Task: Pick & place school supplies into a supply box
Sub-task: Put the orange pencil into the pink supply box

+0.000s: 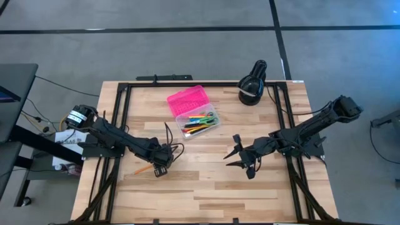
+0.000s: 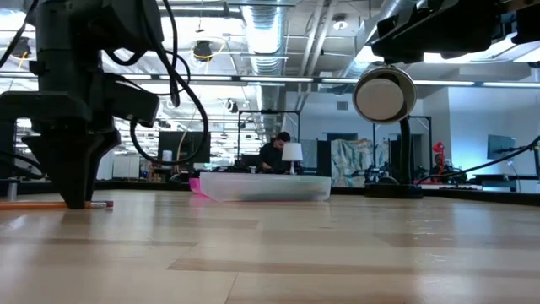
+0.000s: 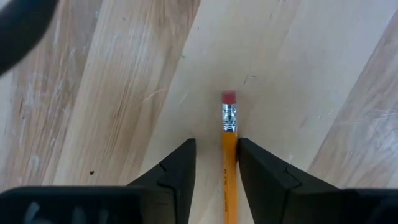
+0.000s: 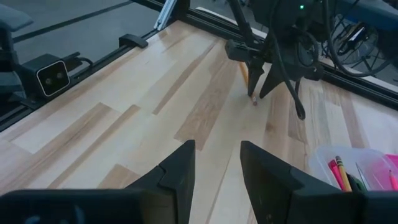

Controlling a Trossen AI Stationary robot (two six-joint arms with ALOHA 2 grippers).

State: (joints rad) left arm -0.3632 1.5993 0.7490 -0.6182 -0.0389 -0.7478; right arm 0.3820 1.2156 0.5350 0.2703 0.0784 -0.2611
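Left gripper: down at the wooden table, its two dark fingers straddling a yellow pencil. The jaws stand a little apart around the shaft; one finger touches the pencil's side, the other shows a sliver of bare wood between. Whether the pencil is truly clamped cannot be told.

Pencil: lies flat on the wood, its pink eraser and metal band poking out just past the fingertips, the rest of the shaft running back under the claw. In the low view it rests on the table at the foot of the left gripper, sticking out on both sides.

Right gripper: hangs above the table, well apart from the pencil, jaws open and holding nothing. The pencil lies far ahead of its fingers, under the other arm.

Supply box: pink lid laid open, clear base beside it, farther up the table than both claws and roughly between them. Coloured pens and markers already lie inside the base.

Black rounded object: near the table's far edge, beyond the right gripper.
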